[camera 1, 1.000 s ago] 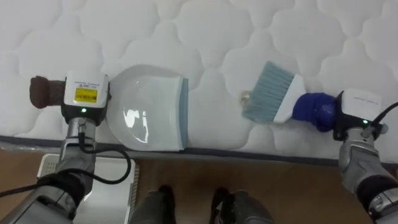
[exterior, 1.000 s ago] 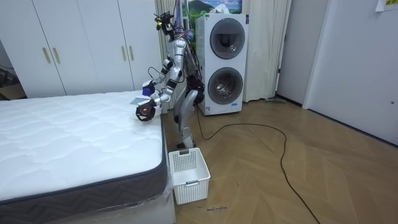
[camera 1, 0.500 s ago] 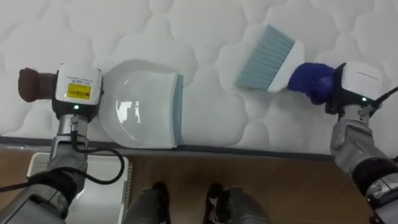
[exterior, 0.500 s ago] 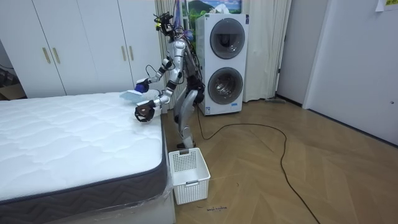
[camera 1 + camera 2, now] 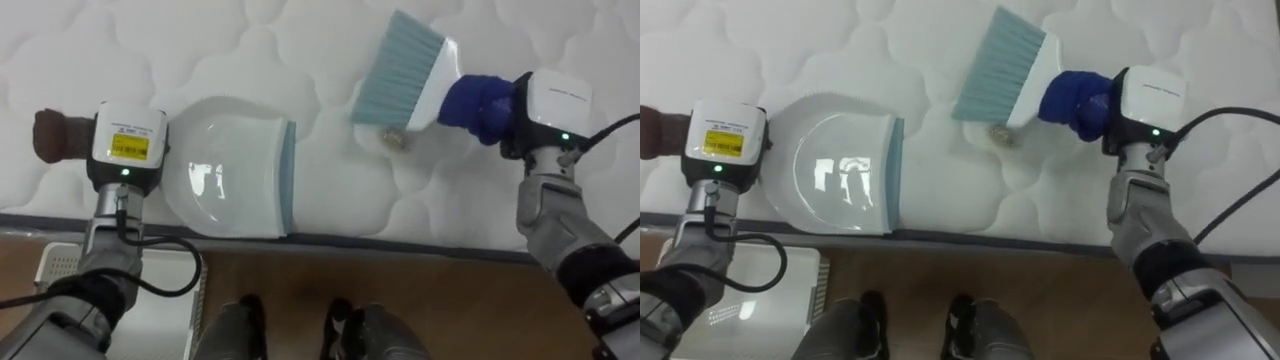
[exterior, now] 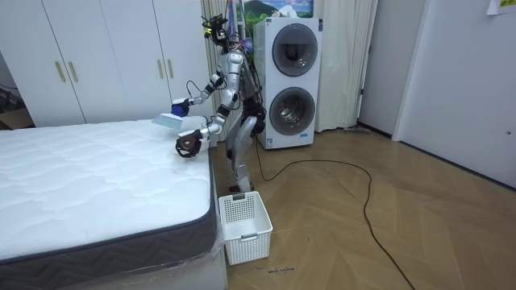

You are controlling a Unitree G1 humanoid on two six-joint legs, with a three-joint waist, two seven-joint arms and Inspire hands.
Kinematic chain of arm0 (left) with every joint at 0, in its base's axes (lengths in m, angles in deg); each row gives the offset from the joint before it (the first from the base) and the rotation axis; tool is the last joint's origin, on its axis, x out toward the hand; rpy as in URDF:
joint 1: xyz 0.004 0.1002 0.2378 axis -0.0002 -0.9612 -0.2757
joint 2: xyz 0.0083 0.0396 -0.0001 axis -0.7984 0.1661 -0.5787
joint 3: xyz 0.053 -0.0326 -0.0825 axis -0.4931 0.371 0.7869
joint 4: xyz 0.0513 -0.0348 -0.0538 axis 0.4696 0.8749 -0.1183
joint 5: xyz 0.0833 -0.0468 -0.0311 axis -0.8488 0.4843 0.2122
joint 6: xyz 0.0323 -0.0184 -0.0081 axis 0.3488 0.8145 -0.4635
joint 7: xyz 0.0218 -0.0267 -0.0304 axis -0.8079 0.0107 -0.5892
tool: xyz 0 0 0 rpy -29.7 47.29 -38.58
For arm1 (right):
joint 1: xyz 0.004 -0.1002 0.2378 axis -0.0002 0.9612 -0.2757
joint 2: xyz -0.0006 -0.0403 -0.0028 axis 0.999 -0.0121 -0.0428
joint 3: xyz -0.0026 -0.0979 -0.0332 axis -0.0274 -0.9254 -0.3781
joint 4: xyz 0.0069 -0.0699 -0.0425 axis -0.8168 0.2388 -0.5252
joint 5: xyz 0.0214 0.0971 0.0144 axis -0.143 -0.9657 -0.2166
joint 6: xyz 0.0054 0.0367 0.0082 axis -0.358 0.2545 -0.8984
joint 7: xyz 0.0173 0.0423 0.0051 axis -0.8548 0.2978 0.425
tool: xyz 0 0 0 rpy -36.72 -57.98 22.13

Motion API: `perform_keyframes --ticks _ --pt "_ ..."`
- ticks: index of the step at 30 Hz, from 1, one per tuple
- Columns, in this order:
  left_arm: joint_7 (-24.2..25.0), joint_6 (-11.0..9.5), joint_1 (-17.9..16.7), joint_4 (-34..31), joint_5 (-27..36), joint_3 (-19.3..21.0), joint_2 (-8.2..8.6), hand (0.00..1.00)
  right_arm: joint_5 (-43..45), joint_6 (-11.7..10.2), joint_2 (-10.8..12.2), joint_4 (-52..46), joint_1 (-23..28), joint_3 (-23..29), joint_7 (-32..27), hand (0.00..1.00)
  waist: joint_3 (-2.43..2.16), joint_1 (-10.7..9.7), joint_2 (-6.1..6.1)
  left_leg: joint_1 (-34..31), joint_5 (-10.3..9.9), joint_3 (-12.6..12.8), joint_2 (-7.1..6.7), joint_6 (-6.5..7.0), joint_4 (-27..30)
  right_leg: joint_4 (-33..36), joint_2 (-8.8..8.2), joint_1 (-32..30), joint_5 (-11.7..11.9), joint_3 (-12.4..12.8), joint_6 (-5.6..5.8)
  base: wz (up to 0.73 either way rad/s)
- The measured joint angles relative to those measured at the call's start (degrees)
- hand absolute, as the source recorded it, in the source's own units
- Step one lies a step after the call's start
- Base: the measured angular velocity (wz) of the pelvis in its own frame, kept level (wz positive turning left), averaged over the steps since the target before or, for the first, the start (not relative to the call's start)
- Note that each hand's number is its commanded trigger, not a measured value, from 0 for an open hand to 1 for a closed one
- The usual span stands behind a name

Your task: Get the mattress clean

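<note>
Right hand [image 5: 482,104] grips brush [image 5: 402,70] beside a crumb [image 5: 392,140]; left hand [image 5: 136,137] holds dustpan [image 5: 235,180].

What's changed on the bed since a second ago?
The right hand carried the brush farther onto the mattress and slightly toward the dustpan; its bristles now sit just beyond the crumb. Unchanged: the left hand holds the dustpan flat by the mattress edge.

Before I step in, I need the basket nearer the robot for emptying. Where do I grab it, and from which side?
Grip the basket by its top rim at the short end facing the camera, where there seems to be a handle slot. It stands upright and open on the floor, with the bed close on the room view's left, so reach down from the right.
</note>
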Motion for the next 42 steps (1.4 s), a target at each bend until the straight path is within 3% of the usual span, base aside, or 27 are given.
perform_keyframes --ticks 6,17,21,25,35,42 --pt "2.91 0.11 0.02 -1.72 -0.83 0.04 -0.51 1.00 8.21 1.70 -0.02 0.49 0.04 -0.34 0.15 1.00 -0.05 0.33 -0.09 0.23 -0.08 0.23 0.19 0.09 -0.01 0.01 0.01 0.19 0.16 -0.05 0.14 0.00" --pt "2.85 0.07 0.29 -2.34 -2.03 0.05 -0.69 1.00 20.83 1.84 -0.02 2.75 -0.63 -1.02 0.79 1.00 0.06 1.02 -0.67 0.08 -0.08 0.08 0.42 0.10 -0.24 -0.60 0.02 0.31 0.24 -0.25 0.18 0.00" --pt "2.85 -0.08 0.46 -2.33 -1.99 0.05 -0.89 1.00 21.56 1.87 -0.11 3.75 -1.95 -1.24 0.70 1.00 0.22 1.11 -0.96 0.06 -0.08 0.06 0.48 0.09 -0.32 -0.66 0.06 0.32 0.24 -0.29 0.17 0.00" --pt "3.03 -0.03 1.00 -2.34 -2.38 0.17 -1.71 1.00 24.04 2.17 -0.55 4.62 -3.36 -1.46 0.69 1.00 0.57 1.21 -2.01 -0.69 -0.09 0.29 0.81 0.07 -0.14 -0.65 0.44 -0.23 0.26 -0.32 0.12 0.00" --pt "4.08 0.16 1.06 -3.51 -3.85 0.46 -2.54 1.00 25.95 2.22 -4.47 4.80 -6.65 -1.45 0.31 1.00 0.33 1.60 -3.80 -0.99 -0.08 -0.29 1.41 0.06 0.42 -1.92 0.97 0.31 1.21 -1.14 0.01 -0.01" --pt "5.00 0.26 1.05 -3.46 -5.32 1.30 -2.58 1.00 26.42 2.26 -4.60 4.82 -6.66 -1.44 0.27 1.00 0.28 1.56 -4.12 -0.38 -0.06 -0.53 1.95 0.10 0.15 -3.73 1.81 1.68 2.34 -1.34 -0.04 -0.04"
